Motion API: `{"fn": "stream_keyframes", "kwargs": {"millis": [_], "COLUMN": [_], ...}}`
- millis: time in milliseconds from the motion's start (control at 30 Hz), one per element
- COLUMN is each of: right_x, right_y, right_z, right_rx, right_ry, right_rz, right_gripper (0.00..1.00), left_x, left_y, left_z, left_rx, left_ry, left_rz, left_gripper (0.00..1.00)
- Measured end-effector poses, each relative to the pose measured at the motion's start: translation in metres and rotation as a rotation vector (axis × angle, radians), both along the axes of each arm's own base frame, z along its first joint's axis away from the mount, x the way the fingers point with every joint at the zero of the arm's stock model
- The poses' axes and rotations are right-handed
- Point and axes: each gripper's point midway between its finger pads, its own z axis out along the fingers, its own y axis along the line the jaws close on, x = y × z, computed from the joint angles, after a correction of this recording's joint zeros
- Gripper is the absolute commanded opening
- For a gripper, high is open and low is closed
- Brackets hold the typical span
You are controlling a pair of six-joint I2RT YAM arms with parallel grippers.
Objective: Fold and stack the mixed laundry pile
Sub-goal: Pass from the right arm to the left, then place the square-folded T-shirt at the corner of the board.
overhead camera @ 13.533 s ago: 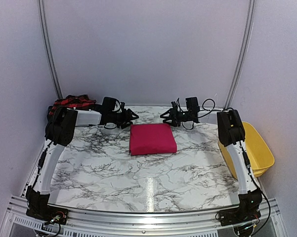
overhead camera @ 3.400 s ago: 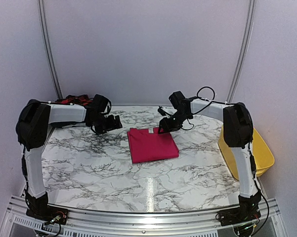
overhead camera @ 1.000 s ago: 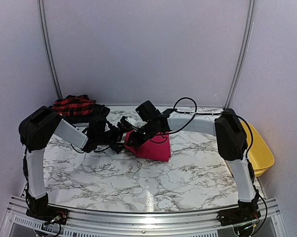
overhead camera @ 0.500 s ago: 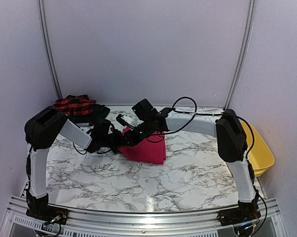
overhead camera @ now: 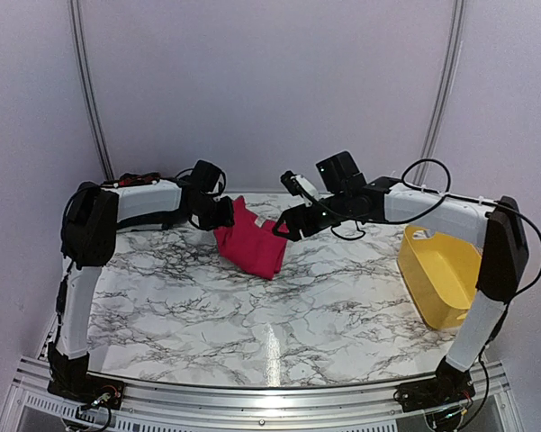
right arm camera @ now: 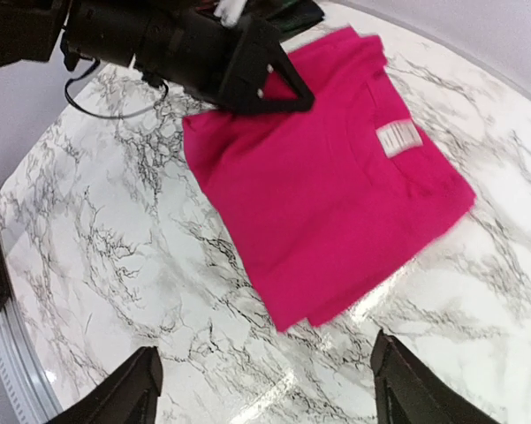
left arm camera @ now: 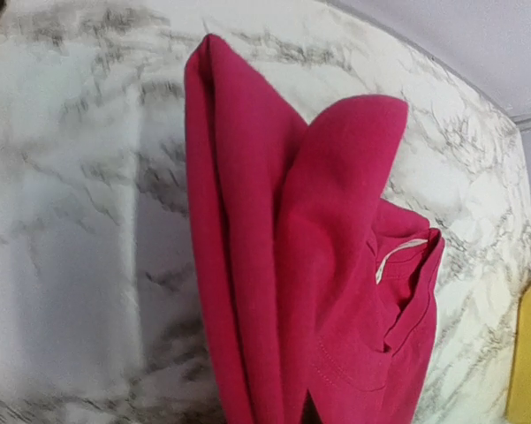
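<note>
Two grippers meet at the magenta-pink garment (overhead camera: 252, 245), half-raised off the marble table (overhead camera: 252, 315) near its far edge, seen from overhead: my left gripper (overhead camera: 225, 216) clamped on its corner, my right gripper (overhead camera: 282, 229) just beside it. Left wrist: folds hang close. Right wrist: my fingers (right arm camera: 132, 393) spread wide above the cloth.

No readable text; neck tag (right arm camera: 398, 137) on pink garment (right arm camera: 327, 194) illegible.
</note>
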Motion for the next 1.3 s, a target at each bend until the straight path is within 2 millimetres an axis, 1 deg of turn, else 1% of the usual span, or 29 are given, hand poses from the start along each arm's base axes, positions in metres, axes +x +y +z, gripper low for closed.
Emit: {"fn": "stream_keyframes", "kwargs": {"millis": [100,200,300,400,433,533,667,800,867,1000,1067,1133,1233,1300], "right_x": [-0.001,-0.003,-0.004,-0.004,-0.004,-0.004,-0.004,-0.004,-0.004,-0.004,-0.004,-0.005,-0.004,-0.004], "right_y": [-0.018,-0.026,-0.03,-0.031,-0.031,-0.032,-0.031,-0.029,-0.028,-0.026,-0.025,-0.024,-0.024,-0.024], "right_z": [-0.002,-0.009,-0.015,-0.016,-0.016,-0.017,-0.019,-0.025,-0.028,-0.032,-0.032,-0.032,-0.032,-0.032], "right_rx": [-0.007,-0.022,-0.038,-0.044,-0.046,-0.048,-0.048,-0.046,-0.043,-0.038,-0.032,-0.029,-0.027,-0.026], "right_ry": [0.004,0.018,0.032,0.032,0.033,0.035,0.041,0.061,0.071,0.089,0.094,0.097,0.096,0.097], "right_rz": [-0.036,-0.055,-0.063,-0.069,-0.07,-0.071,-0.071,-0.069,-0.069,-0.069,-0.068,-0.068,-0.069,-0.07], "right_gripper": [0.85,0.85,0.85,0.85,0.85,0.85,0.85,0.85,0.85,0.85,0.85,0.85,0.86,0.85], "left_x": [0.034,0.067,0.086,0.101,0.105,0.112,0.116,0.109,0.105,0.099,0.095,0.093,0.09,0.089], "left_y": [0.024,0.06,0.094,0.126,0.135,0.148,0.159,0.167,0.17,0.18,0.186,0.19,0.194,0.195], "left_z": [0.01,0.016,0.018,0.024,0.028,0.04,0.053,0.07,0.086,0.126,0.146,0.163,0.18,0.184], "left_rx": [0.101,0.177,0.238,0.286,0.298,0.319,0.333,0.351,0.354,0.356,0.358,0.355,0.348,0.343], "left_ry": [-0.053,-0.093,-0.111,-0.132,-0.141,-0.168,-0.194,-0.2,-0.215,-0.265,-0.296,-0.321,-0.348,-0.355], "left_rz": [-0.027,-0.029,-0.02,0.001,0.005,0.01,0.007,-0.005,-0.005,0.007,0.018,0.028,0.038,0.038], "left_gripper": [0.0,0.0,0.0,0.0,0.0,0.0,0.0,0.0,0.0,0.0,0.0,0.0,0.0,0.0]}}
